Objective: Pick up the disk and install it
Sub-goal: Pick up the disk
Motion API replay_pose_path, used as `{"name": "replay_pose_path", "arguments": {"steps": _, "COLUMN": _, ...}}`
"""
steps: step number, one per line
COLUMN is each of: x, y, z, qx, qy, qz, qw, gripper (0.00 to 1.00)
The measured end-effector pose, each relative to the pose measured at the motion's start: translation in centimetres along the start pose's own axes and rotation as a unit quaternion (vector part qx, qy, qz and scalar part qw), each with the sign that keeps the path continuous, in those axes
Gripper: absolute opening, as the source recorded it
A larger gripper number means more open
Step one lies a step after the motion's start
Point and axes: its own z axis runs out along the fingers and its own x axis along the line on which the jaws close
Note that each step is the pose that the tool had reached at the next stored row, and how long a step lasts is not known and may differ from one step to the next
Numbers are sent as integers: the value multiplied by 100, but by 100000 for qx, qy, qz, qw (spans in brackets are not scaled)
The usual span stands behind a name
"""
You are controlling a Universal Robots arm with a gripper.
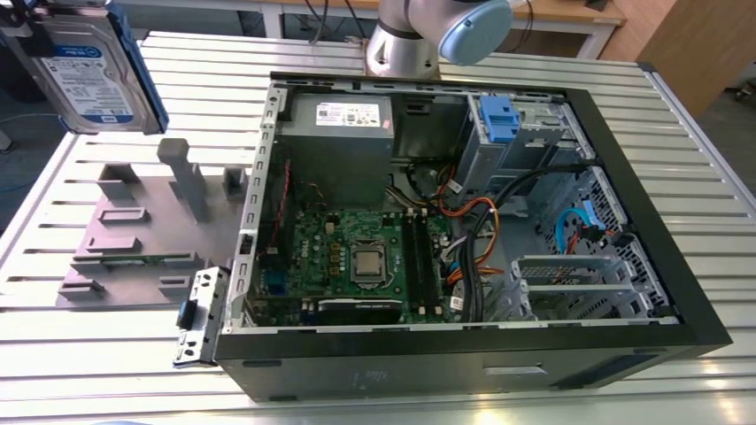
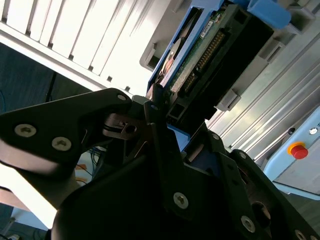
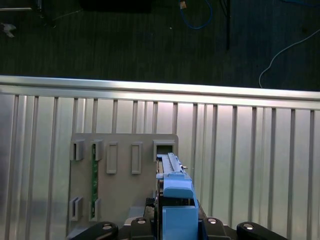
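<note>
I am pinching the disk (image 2: pixel 210 55) between my jaws, which are pressed onto its two flat sides. In the second wrist view one black finger (image 2: pixel 159 131) is lying along the blue frame at the edge nearest me, and the connector end is sticking out beyond the fingertips. In the first wrist view the disk (image 3: pixel 175 192) is showing edge-on, reaching straight out ahead of the jaws with its blue frame on top.

The disk is hanging in the air, touching nothing but me. Beyond its far end the grey slotted holder (image 3: pixel 120 170) is sitting on the slatted metal counter (image 3: pixel 250 160). The slot just past the tip of the disk is looking empty, and a thin green board (image 3: pixel 93 175) is standing in a slot further to the side. In the exterior view the disk (image 1: pixel 83 71), label showing, is hanging high above that holder (image 1: pixel 142 230).

So I am judging the pick-up as done, since the disk is clear of the holder and firmly in my jaws. The installing is not done. The open computer case (image 1: pixel 473 350) is lying on the counter well apart from the jaws, on the other side of the holder. Its drive cage (image 1: pixel 537 133), beside a blue latch piece (image 1: pixel 497 119), is sitting at the far corner, and the disk is nowhere near it.
</note>
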Motion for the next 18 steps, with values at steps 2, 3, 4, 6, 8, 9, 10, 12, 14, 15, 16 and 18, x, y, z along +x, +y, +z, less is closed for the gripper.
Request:
{"name": "replay_pose_path", "arguments": {"steps": 2, "x": 0, "y": 0, "z": -5, "qx": -2, "qy": 0, "qz": -2, "qw": 100000, "gripper": 36}}
{"name": "replay_pose_path", "arguments": {"steps": 3, "x": 0, "y": 0, "z": -8, "qx": -1, "qy": 0, "qz": 1, "qw": 100000, "gripper": 36}}
{"name": "replay_pose_path", "arguments": {"steps": 4, "x": 0, "y": 0, "z": -10, "qx": 2, "qy": -1, "qz": 2, "qw": 100000, "gripper": 36}}
{"name": "replay_pose_path", "arguments": {"steps": 6, "x": 0, "y": 0, "z": -16, "qx": -1, "qy": 0, "qz": 0, "qw": 100000, "gripper": 36}}
{"name": "replay_pose_path", "arguments": {"steps": 8, "x": 0, "y": 0, "z": -20, "qx": 2, "qy": -2, "qz": -1, "qw": 100000, "gripper": 36}}
{"name": "replay_pose_path", "arguments": {"steps": 9, "x": 0, "y": 0, "z": -23, "qx": 0, "qy": -1, "qz": 2, "qw": 100000, "gripper": 36}}
{"name": "replay_pose_path", "arguments": {"steps": 10, "x": 0, "y": 0, "z": -26, "qx": -1, "qy": 0, "qz": 0, "qw": 100000, "gripper": 36}}
{"name": "replay_pose_path", "arguments": {"steps": 12, "x": 0, "y": 0, "z": -30, "qx": 4, "qy": -2, "qz": 0, "qw": 100000, "gripper": 36}}
{"name": "replay_pose_path", "arguments": {"steps": 14, "x": -1, "y": 0, "z": -36, "qx": -3, "qy": 0, "qz": 1, "qw": 100000, "gripper": 36}}
{"name": "replay_pose_path", "arguments": {"steps": 15, "x": -1, "y": 0, "z": -38, "qx": 0, "qy": 0, "qz": 1, "qw": 100000, "gripper": 36}}
{"name": "replay_pose_path", "arguments": {"steps": 16, "x": -1, "y": 0, "z": -40, "qx": 3, "qy": -2, "qz": 0, "qw": 100000, "gripper": 36}}
{"name": "replay_pose_path", "arguments": {"steps": 18, "x": -1, "y": 1, "z": -45, "qx": -2, "qy": -1, "qz": -1, "qw": 100000, "gripper": 36}}
